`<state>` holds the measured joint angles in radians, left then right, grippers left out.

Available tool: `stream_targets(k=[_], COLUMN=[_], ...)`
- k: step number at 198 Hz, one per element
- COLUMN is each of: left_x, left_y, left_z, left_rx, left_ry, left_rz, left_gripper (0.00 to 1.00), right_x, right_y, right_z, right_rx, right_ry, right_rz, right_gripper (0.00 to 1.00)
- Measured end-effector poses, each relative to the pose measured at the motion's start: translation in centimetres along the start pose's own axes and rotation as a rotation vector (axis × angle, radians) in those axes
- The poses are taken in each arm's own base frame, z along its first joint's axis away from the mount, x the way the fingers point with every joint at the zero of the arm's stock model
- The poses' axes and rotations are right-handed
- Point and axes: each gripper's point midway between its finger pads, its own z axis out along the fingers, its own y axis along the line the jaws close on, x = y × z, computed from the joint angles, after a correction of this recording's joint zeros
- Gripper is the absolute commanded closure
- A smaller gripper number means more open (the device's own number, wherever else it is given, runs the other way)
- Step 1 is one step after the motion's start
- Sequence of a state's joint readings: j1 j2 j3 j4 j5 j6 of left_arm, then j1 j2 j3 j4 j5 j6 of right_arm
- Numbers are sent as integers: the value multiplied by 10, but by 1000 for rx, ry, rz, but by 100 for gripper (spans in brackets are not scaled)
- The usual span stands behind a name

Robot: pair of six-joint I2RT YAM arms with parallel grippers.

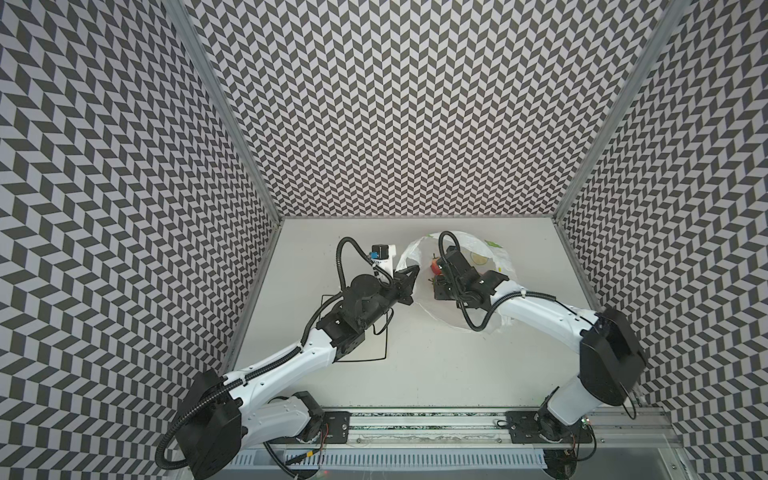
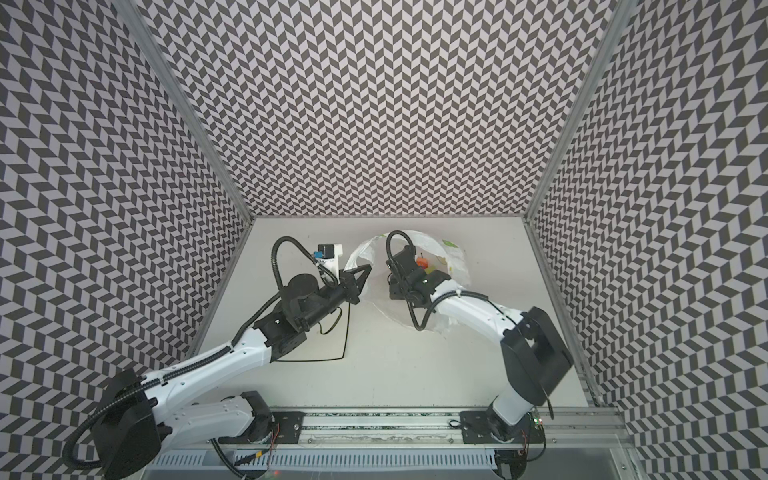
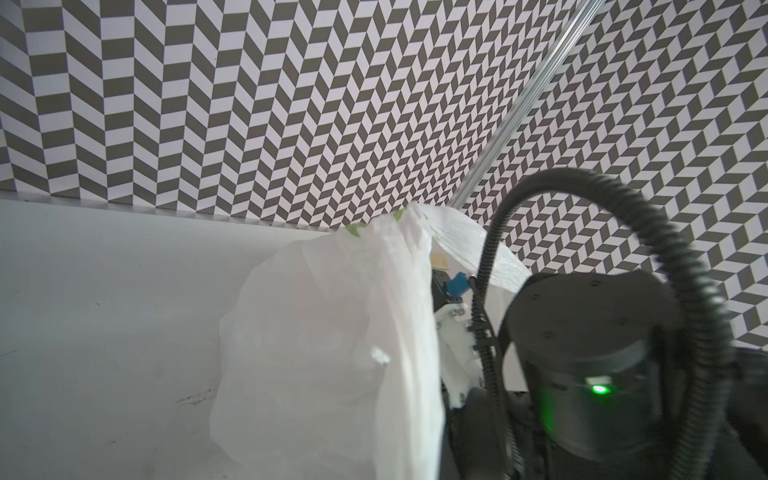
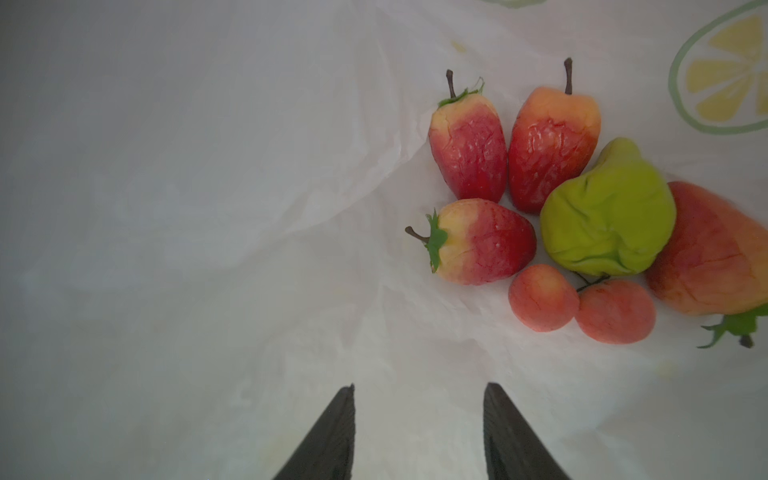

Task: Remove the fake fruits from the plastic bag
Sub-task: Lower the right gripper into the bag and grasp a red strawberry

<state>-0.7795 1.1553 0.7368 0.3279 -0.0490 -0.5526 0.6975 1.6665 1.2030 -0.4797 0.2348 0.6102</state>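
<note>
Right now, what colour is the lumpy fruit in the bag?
The lumpy fruit is light yellow-green, best seen in the right wrist view.

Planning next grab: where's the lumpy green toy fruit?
The green fruit lies inside the white crinkly plastic bag, right of centre in both top views, between two red strawberries.

- table [image 1: 436, 374]: pale, flat, faintly scuffed;
- bag [image 1: 496, 259]: lies open near the table's far edge;
- plate [image 1: 385, 337]: flat, just left of the bag, partly hidden

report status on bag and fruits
Left gripper shut on plastic bag rim. Right gripper open, empty, inside it. Fake fruits in bag, none gripped. No obstruction seen.
</note>
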Motion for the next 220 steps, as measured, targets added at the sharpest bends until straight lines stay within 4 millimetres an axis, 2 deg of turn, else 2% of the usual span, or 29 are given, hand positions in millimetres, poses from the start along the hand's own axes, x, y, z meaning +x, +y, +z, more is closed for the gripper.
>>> stream_targets(k=[38, 79, 100, 128, 151, 177, 196, 220], left_x=[11, 21, 27, 32, 33, 34, 36, 38], left_y=[0, 5, 5, 4, 4, 3, 4, 5], left_z=[-2, -10, -11, -12, -12, -12, -13, -13], left_rx=[-12, -27, -26, -25, -24, -23, -25, -28], left_ry=[40, 65, 81, 97, 100, 102, 107, 113], left_rz=[6, 7, 9, 11, 12, 13, 13, 14], left_gripper=[100, 100, 100, 100, 100, 100, 100, 100], right_x=[-13, -22, -27, -35, -30, -16, -11, -13], right_y=[-14, -32, -32, -19, -18, -27, -30, -27], right_z=[36, 60, 65, 69, 76, 84, 90, 98], right_rx=[91, 145, 149, 135, 159, 213, 240, 245], right_ry=[-15, -12, -8, 4, 33, 61, 73, 71], right_rz=[94, 259, 351, 484, 573, 628, 649, 672], right_gripper=[34, 27, 27, 26, 22, 16, 15, 16])
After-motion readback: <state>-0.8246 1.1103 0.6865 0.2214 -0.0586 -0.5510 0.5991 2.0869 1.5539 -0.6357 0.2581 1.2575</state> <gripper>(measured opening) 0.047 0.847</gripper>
